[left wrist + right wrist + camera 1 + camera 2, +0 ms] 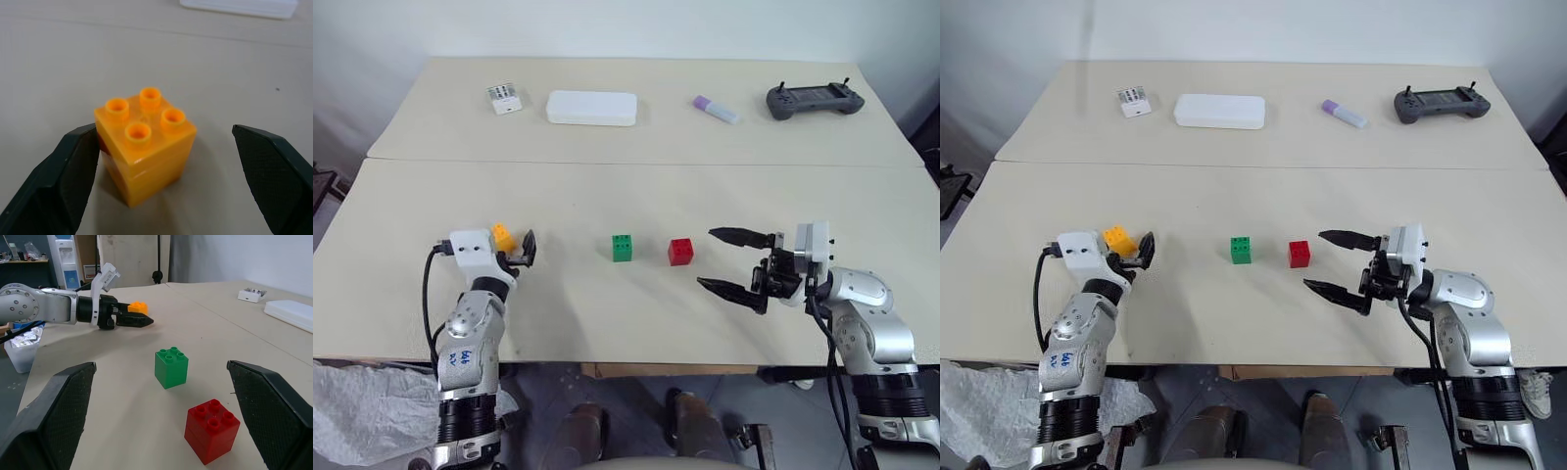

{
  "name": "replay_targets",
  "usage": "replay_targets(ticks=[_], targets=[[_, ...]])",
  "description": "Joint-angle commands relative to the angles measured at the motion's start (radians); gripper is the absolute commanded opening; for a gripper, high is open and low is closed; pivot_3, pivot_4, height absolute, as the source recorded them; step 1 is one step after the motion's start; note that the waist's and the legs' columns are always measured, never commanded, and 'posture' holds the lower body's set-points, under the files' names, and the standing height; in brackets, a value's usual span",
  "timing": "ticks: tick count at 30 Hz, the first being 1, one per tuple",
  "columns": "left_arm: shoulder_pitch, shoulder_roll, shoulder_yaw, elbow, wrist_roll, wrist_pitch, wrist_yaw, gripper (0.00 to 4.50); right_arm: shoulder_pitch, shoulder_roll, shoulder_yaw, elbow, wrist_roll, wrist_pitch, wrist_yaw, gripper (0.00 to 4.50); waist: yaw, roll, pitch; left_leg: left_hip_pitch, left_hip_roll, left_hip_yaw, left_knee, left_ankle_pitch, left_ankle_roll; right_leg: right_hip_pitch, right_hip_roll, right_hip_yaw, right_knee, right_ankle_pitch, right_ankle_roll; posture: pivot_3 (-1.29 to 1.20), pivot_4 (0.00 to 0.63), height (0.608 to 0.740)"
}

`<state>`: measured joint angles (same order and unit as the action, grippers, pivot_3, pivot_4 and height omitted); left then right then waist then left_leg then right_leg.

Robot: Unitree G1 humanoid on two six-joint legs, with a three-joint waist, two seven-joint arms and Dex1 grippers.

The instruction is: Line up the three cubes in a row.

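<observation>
Sitting on the near half of the pale table are the three cubes. The orange-yellow cube is on the robot's left side, standing upright with its four studs on top. It sits between the two black fingers of the left gripper. One finger touches or almost touches the cube's side, and the other finger stands apart from it with bare table in the gap, so this claw is open around the cube and is not squeezing it. The green cube stands near the middle of the table, and the red cube stands just beside it on the right, with a small gap between them. Both are well apart from the orange-yellow cube. The right gripper is to the right of the red cube, pointing at it, with its fingers spread wide and nothing in them. Far back on the table lie a small white dotted box, a flat white box, a small tube with a purple cap and a dark controller.
</observation>
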<state>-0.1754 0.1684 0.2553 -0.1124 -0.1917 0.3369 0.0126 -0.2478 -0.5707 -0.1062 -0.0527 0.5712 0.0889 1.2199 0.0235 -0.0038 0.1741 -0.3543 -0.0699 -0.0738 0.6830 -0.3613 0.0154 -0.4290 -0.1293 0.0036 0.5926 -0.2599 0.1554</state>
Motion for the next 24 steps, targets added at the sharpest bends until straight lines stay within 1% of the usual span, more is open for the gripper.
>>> replay_targets(ticks=[1,5,6,10,16,18,20,21,24], targets=[[-0.006,-0.010,0.006,-0.069,0.020,0.020,0.049,3.55,0.010,-0.007,-0.023,-0.050,0.018,-0.002,-0.012,4.50,0.001,0.000,0.000,0.000,0.000,0.000,0.000,0.000,0.000,0.000,0.000,0.000,0.000,0.000,0.000,0.00,0.150,0.740],[-0.010,-0.009,0.002,-0.087,0.015,0.039,0.050,2.26,0.017,-0.006,-0.022,-0.056,0.020,-0.001,-0.018,4.50,0.002,0.000,0.000,0.000,0.000,0.000,0.000,0.000,0.000,0.000,0.000,0.000,0.000,0.000,0.000,0.00,0.150,0.740],[-0.010,-0.011,0.003,-0.090,0.014,0.041,0.052,2.06,0.017,-0.006,-0.022,-0.057,0.020,0.000,-0.019,4.50,0.003,0.000,0.000,0.000,0.000,0.000,0.000,0.000,0.000,0.000,0.000,0.000,0.000,0.000,0.000,0.00,0.150,0.740],[-0.007,-0.011,0.003,-0.089,-0.005,0.028,0.026,2.05,0.017,-0.013,-0.024,-0.059,0.023,0.006,-0.018,4.50,0.002,0.000,0.000,0.000,-0.001,0.000,0.000,0.000,0.000,0.000,-0.001,0.000,0.000,0.000,0.000,0.00,0.150,0.740],[0.013,0.040,0.017,-0.054,-0.007,0.010,-0.041,2.05,0.016,-0.019,-0.027,-0.063,0.023,0.013,-0.019,4.50,0.002,0.000,0.000,0.000,0.000,0.000,0.000,0.000,0.000,0.000,0.000,0.000,0.000,0.000,0.000,0.00,0.150,0.740],[0.015,0.047,0.022,-0.048,-0.011,0.012,-0.049,2.77,0.017,-0.021,-0.028,-0.065,0.022,0.014,-0.020,4.50,0.001,0.000,0.000,0.000,0.000,0.000,0.000,0.000,0.000,0.000,0.000,0.000,0.000,0.000,0.000,0.00,0.150,0.740],[0.011,0.037,0.026,-0.053,-0.013,0.015,-0.037,3.25,0.022,-0.024,-0.032,-0.072,0.023,0.018,-0.023,4.50,0.002,0.000,0.000,0.000,0.000,0.000,0.000,0.000,0.000,0.000,0.000,0.000,0.000,0.000,0.000,0.00,0.150,0.740],[0.011,0.026,0.029,-0.065,-0.009,0.022,-0.019,3.63,0.026,-0.026,-0.035,-0.076,0.024,0.019,-0.022,4.50,0.002,0.000,0.000,0.000,0.000,0.000,0.000,0.000,0.000,0.000,0.000,0.000,0.000,0.000,0.000,0.00,0.150,0.740],[0.019,-0.009,0.011,-0.123,0.006,0.050,0.030,4.47,0.035,-0.029,-0.044,-0.084,0.026,0.022,-0.026,4.50,0.003,0.000,0.000,0.000,-0.001,0.000,0.000,0.000,0.000,0.000,-0.001,0.000,0.000,0.000,0.000,0.00,0.150,0.740]])
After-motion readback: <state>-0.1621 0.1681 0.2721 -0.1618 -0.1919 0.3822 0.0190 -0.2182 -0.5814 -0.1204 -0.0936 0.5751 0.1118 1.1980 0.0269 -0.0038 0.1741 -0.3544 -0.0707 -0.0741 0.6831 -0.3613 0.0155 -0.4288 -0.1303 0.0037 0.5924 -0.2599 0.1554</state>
